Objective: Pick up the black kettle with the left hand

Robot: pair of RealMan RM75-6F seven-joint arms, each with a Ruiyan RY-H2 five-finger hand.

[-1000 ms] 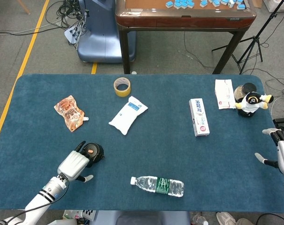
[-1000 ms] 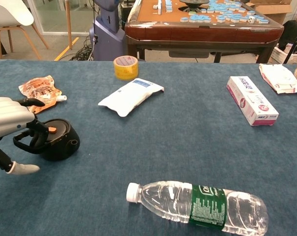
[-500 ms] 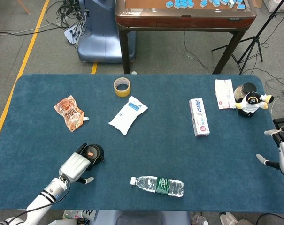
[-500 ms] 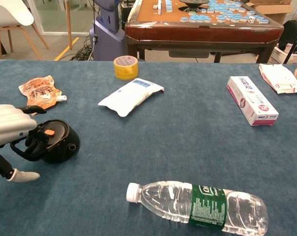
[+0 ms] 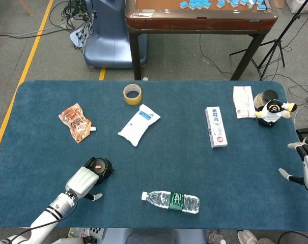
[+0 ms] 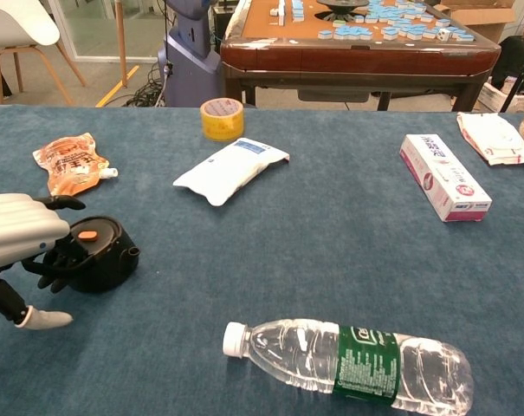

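The black kettle [image 5: 101,167] [image 6: 100,255], with an orange button on its lid, stands near the table's front left. My left hand [image 5: 82,181] [image 6: 21,242] is just left of it, its dark fingers [image 6: 52,264] curled around the kettle's handle and its thumb pointing down at the cloth. Whether the kettle's base has left the table I cannot tell. My right hand [image 5: 307,166] hovers at the table's right edge with its fingers apart and nothing in it; the chest view does not show it.
A clear water bottle [image 5: 170,201] [image 6: 352,367] lies near the front edge. Farther back are an orange pouch [image 5: 76,121], a white packet [image 5: 138,124], a tape roll [image 5: 132,93], a toothpaste box [image 5: 215,126] and a penguin toy [image 5: 273,111].
My left hand has curled tighter around the handle and drawn slightly toward the front edge. The kettle has shifted and turned a little with it. My right hand drifted slightly down.
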